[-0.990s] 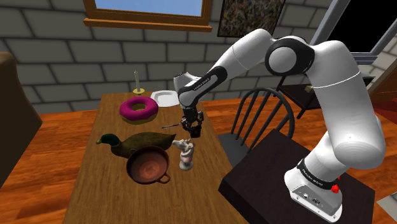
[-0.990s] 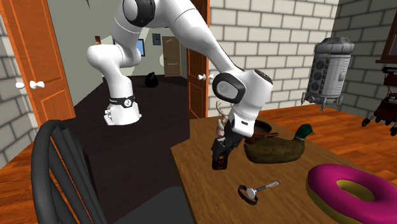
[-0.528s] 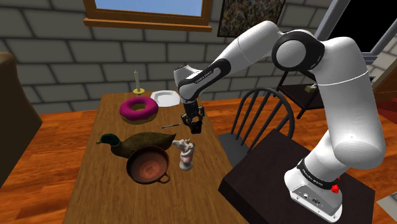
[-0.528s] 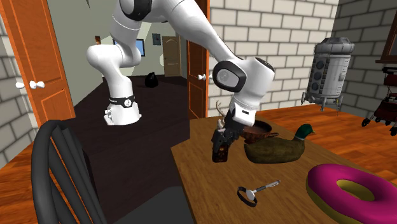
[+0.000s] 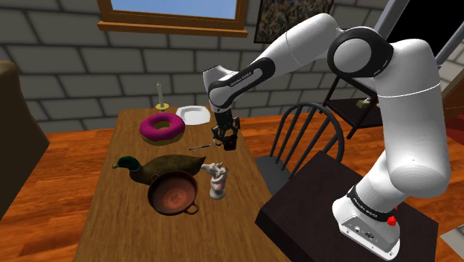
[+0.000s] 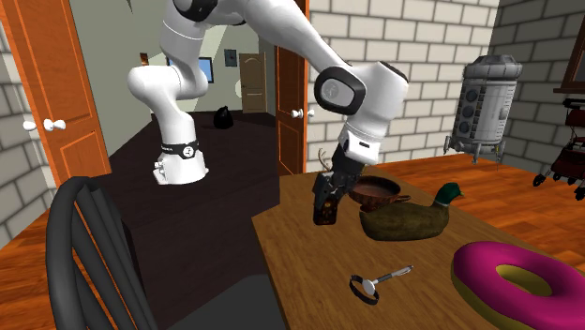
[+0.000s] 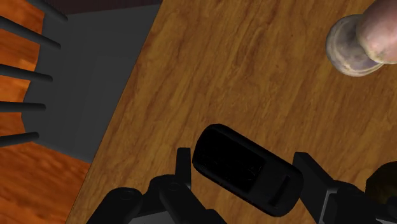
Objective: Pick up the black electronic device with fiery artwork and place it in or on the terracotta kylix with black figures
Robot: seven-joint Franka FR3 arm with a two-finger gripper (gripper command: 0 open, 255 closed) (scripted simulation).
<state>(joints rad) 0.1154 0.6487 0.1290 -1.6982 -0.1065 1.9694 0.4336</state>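
My gripper (image 5: 226, 141) is shut on the black electronic device (image 6: 325, 206) and holds it in the air over the wooden table (image 5: 134, 231), near the edge on the chair's side. In the wrist view the device (image 7: 232, 159) lies clasped between the fingers of the gripper (image 7: 247, 169), its dark face toward the camera. The terracotta kylix (image 5: 174, 192) (image 6: 377, 190) stands on the table, further from the stand than the gripper and further toward the shoulder view's left. A white figurine (image 5: 216, 179) stands between the two.
A duck decoy (image 5: 160, 167) (image 6: 408, 221) lies against the kylix. A pink ring (image 5: 162, 127) (image 6: 520, 277), a small metal tool (image 6: 375, 281), a candle (image 5: 158, 95) and a white dish (image 5: 193, 114) share the table. A dark chair (image 5: 305, 141) stands beside it.
The gripper has risen with the device and drifted toward the far end of the table, away from the figurine. The things on the table have stayed put.
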